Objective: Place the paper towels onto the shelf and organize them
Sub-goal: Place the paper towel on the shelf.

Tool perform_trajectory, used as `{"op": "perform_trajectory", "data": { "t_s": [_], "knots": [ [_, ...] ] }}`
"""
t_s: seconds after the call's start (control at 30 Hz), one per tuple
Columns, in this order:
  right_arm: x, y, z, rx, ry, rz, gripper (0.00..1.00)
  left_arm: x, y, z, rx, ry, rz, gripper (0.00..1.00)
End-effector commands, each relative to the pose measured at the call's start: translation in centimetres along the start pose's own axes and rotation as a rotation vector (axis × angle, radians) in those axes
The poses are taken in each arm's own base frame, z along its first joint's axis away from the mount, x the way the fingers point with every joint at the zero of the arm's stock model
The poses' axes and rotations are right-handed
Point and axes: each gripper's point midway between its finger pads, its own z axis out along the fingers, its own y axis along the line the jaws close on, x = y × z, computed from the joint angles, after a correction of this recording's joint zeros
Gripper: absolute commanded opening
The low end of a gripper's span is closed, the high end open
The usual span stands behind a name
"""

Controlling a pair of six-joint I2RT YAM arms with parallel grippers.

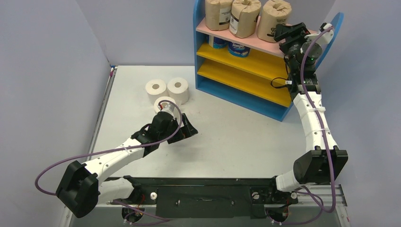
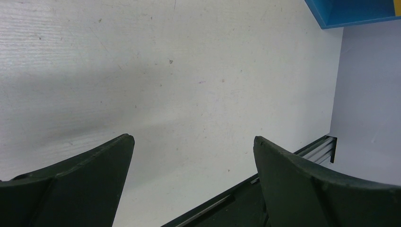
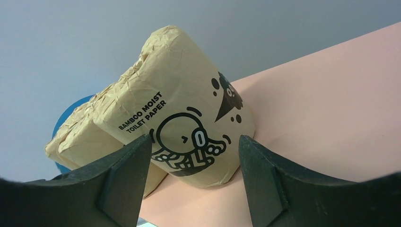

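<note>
The job looks more than half done. The matte white surface carries the shelf at its far right: blue rounded sides, smooth pink top board, and yellow boards below. Three crinkled brown rolls stand on top, and two glossy Tempo rolls sit on the upper yellow board. Three soft white rolls with hollow cores wait on the surface, clustered together. The right tool is spread, gripping nothing, just short of the rightmost brown roll. The left tool is spread wide over bare surface near the white rolls.
</note>
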Motion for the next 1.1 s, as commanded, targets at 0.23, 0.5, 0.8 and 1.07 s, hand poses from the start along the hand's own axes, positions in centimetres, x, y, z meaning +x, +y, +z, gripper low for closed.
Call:
{"op": "perform_trajectory", "data": {
  "t_s": [0.23, 0.5, 0.8, 1.07],
  "knots": [
    [1.0, 1.9, 0.7, -0.089, 0.070, 0.009, 0.63, -1.2, -0.9, -0.2, 0.032, -0.045, 0.013, 0.98],
    [1.1, 2.1, 0.3, -0.098, 0.086, 0.005, 0.63, -1.1, -1.0, -0.2, 0.034, -0.043, 0.014, 0.98],
    [-2.0, 4.0, -3.1, -0.132, 0.018, 0.007, 0.63, -1.7, -1.4, -0.8, 0.042, -0.061, 0.020, 0.98],
    [-4.0, 6.4, -8.7, -0.171, -0.043, -0.032, 0.63, -2.1, -1.7, -1.5, 0.048, -0.078, 0.021, 0.98]
  ]
}}
